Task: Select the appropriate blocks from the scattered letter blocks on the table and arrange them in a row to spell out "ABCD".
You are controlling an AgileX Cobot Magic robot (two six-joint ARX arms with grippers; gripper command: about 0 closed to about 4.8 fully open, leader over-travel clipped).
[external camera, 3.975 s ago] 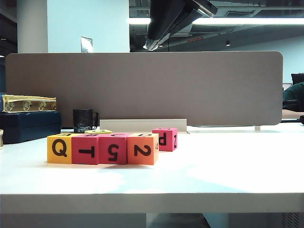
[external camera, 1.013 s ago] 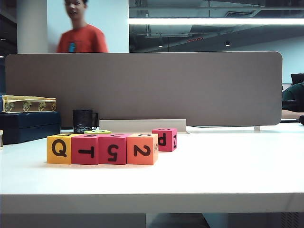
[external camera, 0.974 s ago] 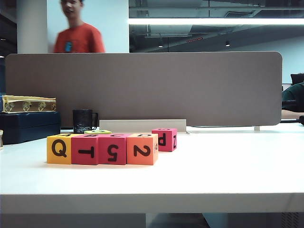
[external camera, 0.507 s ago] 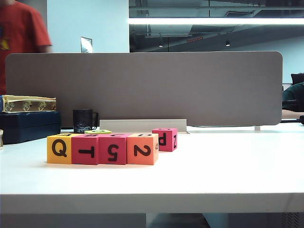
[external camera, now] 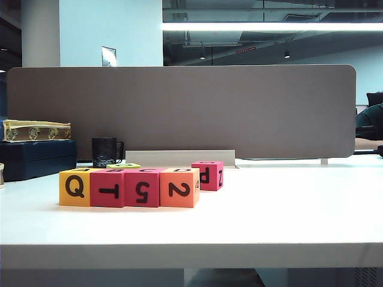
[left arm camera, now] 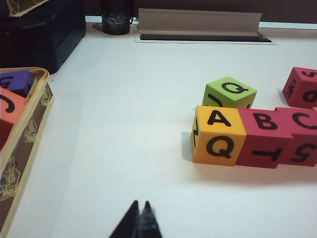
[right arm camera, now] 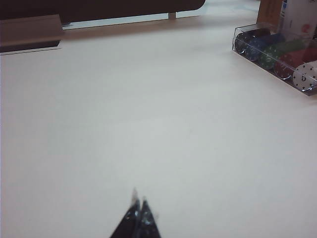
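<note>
Over the table (external camera: pixel 287 221), left claw (left arm camera: pixel 139 218) and right claw (right arm camera: pixel 138 210) closed, empty.

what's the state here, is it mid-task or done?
Looks done. Four letter blocks sit touching in a row on the white table: yellow-orange cube, two pink-red cubes, then the orange cube. Tops read A, B, C in the left wrist view. The lime green cube sits behind, unused. Left gripper and right gripper are shut, empty, over bare table.
</note>
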